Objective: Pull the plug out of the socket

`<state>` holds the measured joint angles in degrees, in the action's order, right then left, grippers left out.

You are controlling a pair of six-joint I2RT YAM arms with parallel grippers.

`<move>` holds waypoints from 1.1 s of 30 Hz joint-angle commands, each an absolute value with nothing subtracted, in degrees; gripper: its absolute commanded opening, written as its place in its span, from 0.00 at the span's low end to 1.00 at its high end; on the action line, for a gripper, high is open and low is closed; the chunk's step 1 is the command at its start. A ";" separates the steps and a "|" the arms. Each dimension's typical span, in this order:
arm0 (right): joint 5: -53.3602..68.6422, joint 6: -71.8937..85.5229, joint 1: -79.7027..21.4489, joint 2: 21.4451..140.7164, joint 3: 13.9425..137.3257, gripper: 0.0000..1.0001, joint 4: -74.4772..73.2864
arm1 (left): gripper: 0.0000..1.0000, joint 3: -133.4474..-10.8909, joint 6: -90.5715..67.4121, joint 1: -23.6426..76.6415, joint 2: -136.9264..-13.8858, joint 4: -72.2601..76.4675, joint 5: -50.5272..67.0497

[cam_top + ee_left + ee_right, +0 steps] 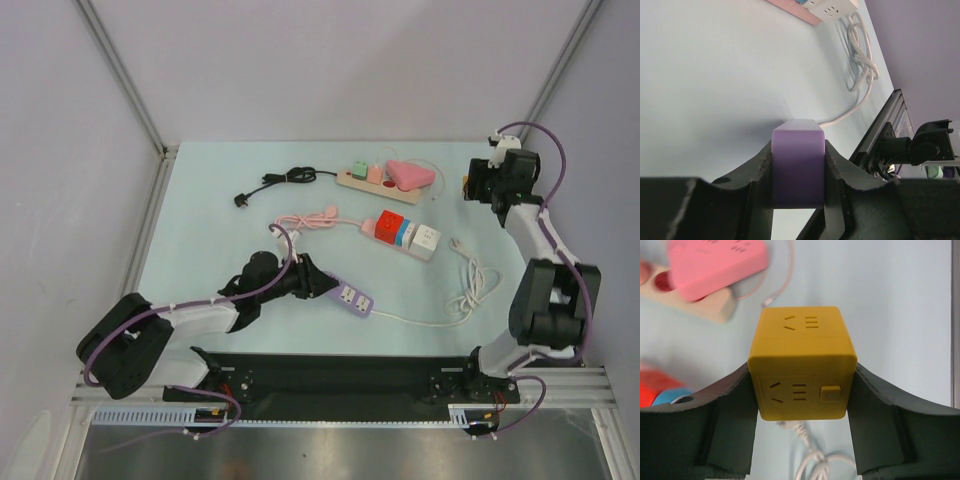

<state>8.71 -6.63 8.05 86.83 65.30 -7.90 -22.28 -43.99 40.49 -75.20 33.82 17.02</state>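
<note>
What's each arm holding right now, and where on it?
Left pincer clamps the purple power strip by its end. Right pincer grips the yellow cube socket by two opposite side faces.

My worktop (200,200) is pale blue-green and evenly lit. Plain grey-lilac walls (330,60) close around me on three sides, with slanted metal posts (120,72) at the back corners.

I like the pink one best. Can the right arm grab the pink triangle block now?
Probably not yet. The right gripper is shut on the yellow cube, so it is full. The pink triangle block sits close by on the beige strip with nothing between, so after letting go it likely could.
</note>
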 commanded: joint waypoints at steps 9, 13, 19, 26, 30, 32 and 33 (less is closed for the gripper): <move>-6.67 -4.65 9.49 116.96 92.27 0.00 -2.72 | 0.00 -15.57 -43.94 40.96 -75.06 44.64 19.95; -8.00 -6.15 9.49 123.91 99.83 0.01 -4.04 | 0.00 -13.98 -44.03 40.96 -74.97 46.75 19.95; -9.40 -8.70 9.05 130.51 105.29 0.15 -5.71 | 0.00 -12.92 -44.03 40.96 -75.41 48.42 19.42; -8.53 -8.35 9.67 131.22 104.33 0.53 -5.62 | 0.00 -12.74 -44.82 40.96 -76.73 50.27 19.42; -7.04 -7.82 10.46 129.30 103.80 0.88 -5.80 | 0.00 -12.31 -45.53 41.04 -76.55 50.71 19.86; -6.24 -7.82 10.81 127.89 103.10 0.98 -5.71 | 0.00 -11.87 -45.61 41.13 -75.68 50.45 19.78; -5.46 -7.82 10.90 127.01 102.49 1.00 -5.45 | 0.01 -11.78 -45.62 41.05 -75.24 50.01 19.51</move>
